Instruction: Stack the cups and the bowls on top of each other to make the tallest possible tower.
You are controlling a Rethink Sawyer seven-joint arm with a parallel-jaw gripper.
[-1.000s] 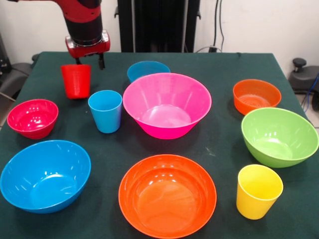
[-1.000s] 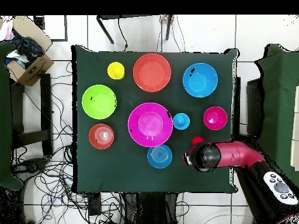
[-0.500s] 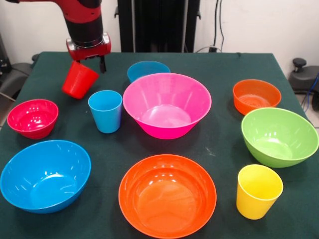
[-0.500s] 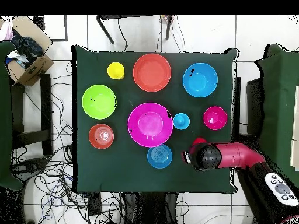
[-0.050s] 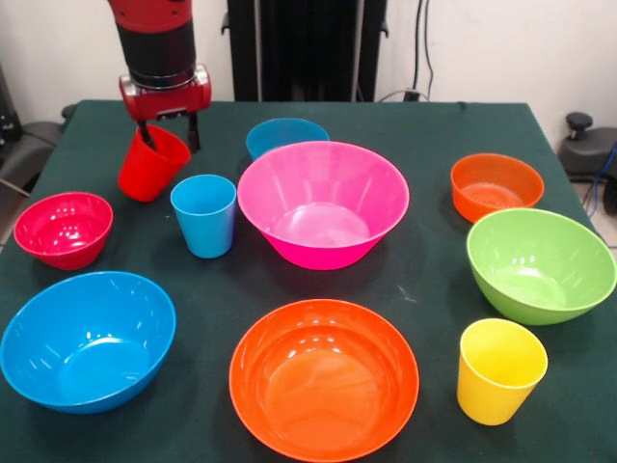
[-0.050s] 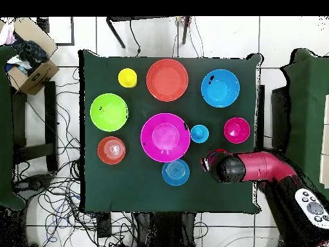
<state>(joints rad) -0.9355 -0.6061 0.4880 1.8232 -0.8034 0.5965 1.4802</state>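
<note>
I see the red cup tilted, with its open mouth leaning up toward my end effector. One finger pokes down inside the cup and the other sits outside its wall, but the end effector is open, not clenched on the cup's rim. The cup looks tipped against the green tabletop, but I cannot tell for sure if its bottom edge touches.

I think I am at the very start: I am picking up the first cup, and no tower is built yet. Every bowl sits alone. The big pink bowl is in the middle and has nothing in it. Just beside the red cup is the light blue cup. The small red bowl is near too. The small blue bowl hides partly behind the pink one.

Next, I think I need to grip the red cup and lift it so it clears the light blue cup, then carry it over to a bowl and set it down straight. It leans crooked now, so it could slip or land on its side.

My arm comes straight down from above, with the wrist pointing at the tabletop. From overhead the arm reaches in from the side and covers the cup.
</note>
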